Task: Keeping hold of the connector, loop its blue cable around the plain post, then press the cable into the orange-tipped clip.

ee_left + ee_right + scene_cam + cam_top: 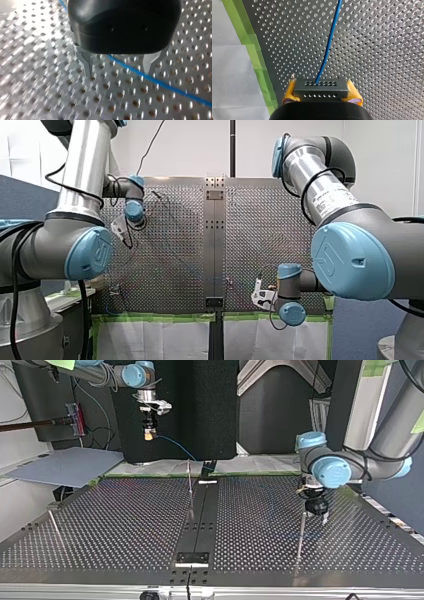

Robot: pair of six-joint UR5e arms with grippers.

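In the right wrist view my right gripper (321,96) has its yellow pads shut on a black connector (321,86). The blue cable (329,47) leaves the connector and runs ahead over the perforated plate. The top view shows this gripper (148,434) held high beyond the table's far edge, the cable (180,450) sloping down to the table's middle. My left gripper (120,71) hangs open just above the plate, and the cable (155,81) passes between its metal fingers (86,62). In the top view it (316,516) stands beside a thin upright post (301,535).
Two more thin posts stand on the table (125,525), one at the back middle (190,485) and one at the top view's left (54,525). Their tips are too small to tell apart. Green tape (255,57) edges the plate beside white sheeting.
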